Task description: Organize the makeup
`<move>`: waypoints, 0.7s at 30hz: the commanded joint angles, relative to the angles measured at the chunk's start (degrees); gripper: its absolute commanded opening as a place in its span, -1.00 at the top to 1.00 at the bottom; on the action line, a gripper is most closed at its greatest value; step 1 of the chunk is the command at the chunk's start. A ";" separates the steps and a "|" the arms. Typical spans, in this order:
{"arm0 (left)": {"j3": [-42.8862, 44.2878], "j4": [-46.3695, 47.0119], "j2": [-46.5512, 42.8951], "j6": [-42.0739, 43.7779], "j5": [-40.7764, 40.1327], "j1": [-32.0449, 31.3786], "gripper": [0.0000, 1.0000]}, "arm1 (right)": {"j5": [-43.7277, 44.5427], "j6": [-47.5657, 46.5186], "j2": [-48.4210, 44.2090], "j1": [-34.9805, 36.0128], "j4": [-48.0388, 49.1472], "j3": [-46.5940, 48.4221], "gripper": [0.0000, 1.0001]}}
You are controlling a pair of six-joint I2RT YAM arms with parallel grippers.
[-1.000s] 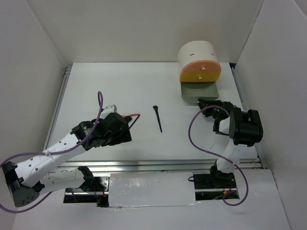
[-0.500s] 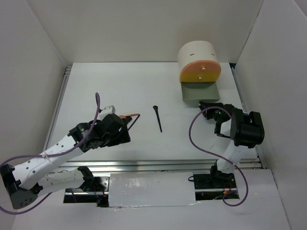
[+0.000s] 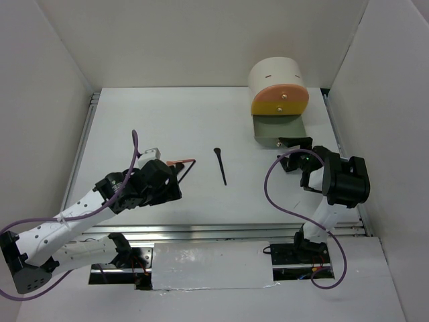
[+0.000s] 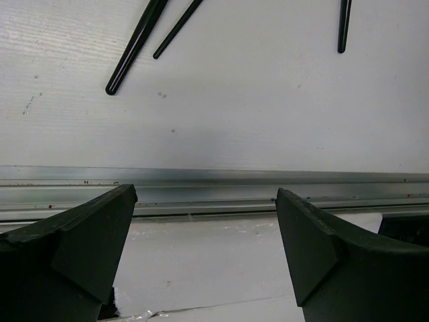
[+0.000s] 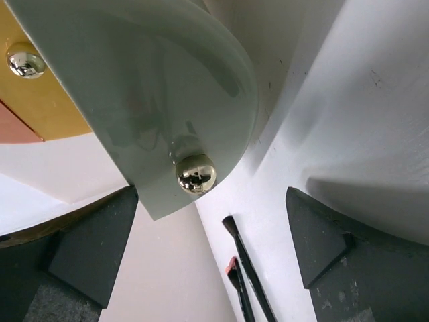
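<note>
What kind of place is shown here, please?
Probably a robot test bench, not a home: plain white walls box in a white table with an aluminium rail along its near edge.

Count on white tabletop (image 3: 167, 121): thin black makeup sticks (image 4: 134, 47), 3. Coral-pink stick (image 3: 181, 162), 1. Cream round-topped drawer box (image 3: 275, 74), 1, carrying 3 drawer fronts (image 3: 279, 102): orange, yellow, green.

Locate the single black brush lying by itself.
In the top view, the black brush lies alone near the centre of the table, right of the coral stick and left of the pulled-out green drawer.
</note>
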 commanded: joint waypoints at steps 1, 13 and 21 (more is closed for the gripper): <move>0.44 -1.22 -0.22 -0.18 -0.67 0.03 -0.99 | -0.07 -0.92 -4.13 -0.27 -0.19 0.04 -1.00; 2.91 -2.55 6.45 -1.94 -2.43 0.21 -0.99 | 14.65 -13.73 -34.89 9.29 -32.72 -0.60 -1.00; 6.95 0.52 17.34 5.77 -1.12 7.74 -0.99 | 32.08 -35.00 -25.78 34.78 -66.87 29.18 -1.00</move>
